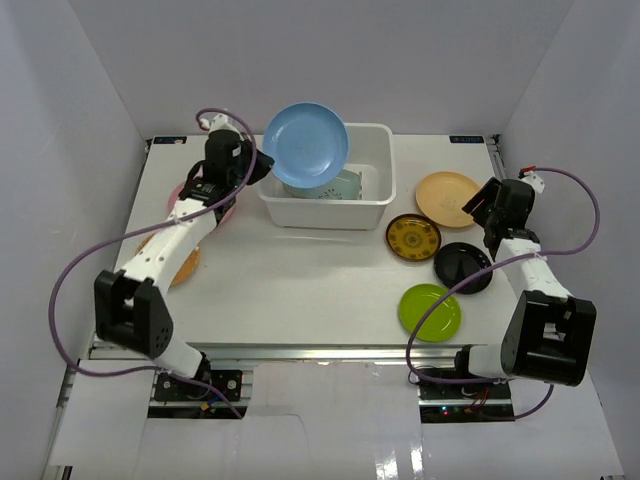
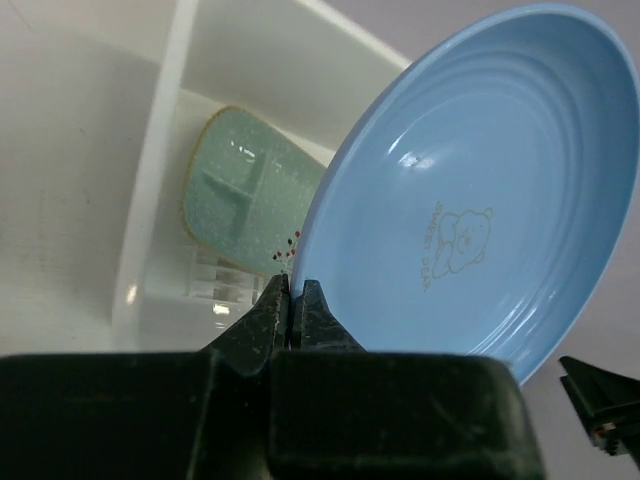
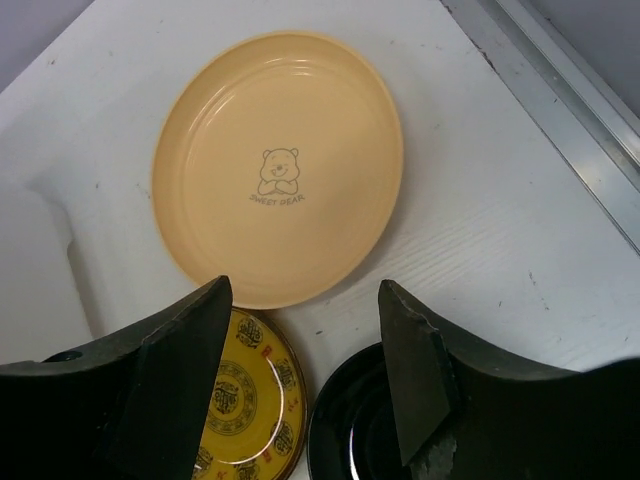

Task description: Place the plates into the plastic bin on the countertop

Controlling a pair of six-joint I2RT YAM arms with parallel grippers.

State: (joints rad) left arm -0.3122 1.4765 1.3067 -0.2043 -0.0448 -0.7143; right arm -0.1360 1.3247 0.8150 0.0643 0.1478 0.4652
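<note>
Watching the left gripper [image 2: 290, 300] first, we see its jaws pressed together on the rim of the blue plate [image 1: 305, 145], clamped right at the plate's lower edge. That plate is up in the air, tilted steeply, its bowl side facing the wrist camera, with a small bear drawing and lettering in the middle. It hangs over the left half of the plastic bin [image 1: 372, 213], which sits at the far middle of the countertop [image 1: 300, 280].

Down inside the bin we spot the pale green rectangular dish [image 2: 250, 200], leaning against the inside of the tub.

Over on the right, the right gripper [image 3: 300, 290] has its fingers standing apart with nothing between them. It hovers above the peach plate [image 3: 280, 165], which lies flat on the table to the right of the bin. Just nearer than it, we have the yellow plate [image 1: 413, 238] with a dark pattern, and beside that the black plate [image 1: 463, 267]. The lime green plate [image 1: 430, 311] lies closest to the front rail.

On the left side, we make out the pink plate [image 1: 226, 212] and the orange plate [image 1: 188, 263], both partly hidden beneath the left arm.
</note>
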